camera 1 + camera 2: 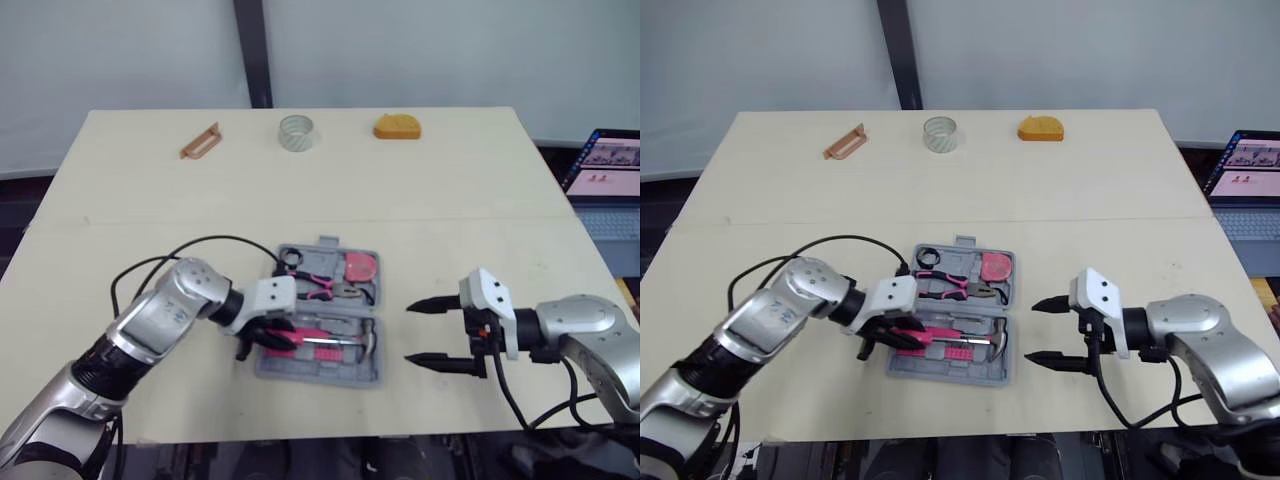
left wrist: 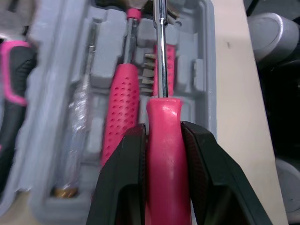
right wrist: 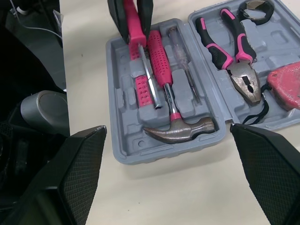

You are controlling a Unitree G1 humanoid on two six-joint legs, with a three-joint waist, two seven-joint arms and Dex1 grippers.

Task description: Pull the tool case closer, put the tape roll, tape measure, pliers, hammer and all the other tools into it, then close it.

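My left gripper (image 1: 265, 335) squeezed the pink screwdriver (image 2: 162, 136) right over the open tool case (image 3: 126, 154) under my fingers, my right gripper (image 1: 410, 332) hung wide open beside it, and I thought a crooked drop onto the hammer (image 3: 180, 129) could keep the tool case from shutting.

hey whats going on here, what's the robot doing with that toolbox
The robot is packing tools into the open grey tool case on the table. Its left gripper is shut on a pink-handled screwdriver, holding it at the case's near half, where the hammer lies. Pliers and a tape measure sit in the far half. The right gripper hangs open beside the case. A tape roll sits in the far half too, already packed.
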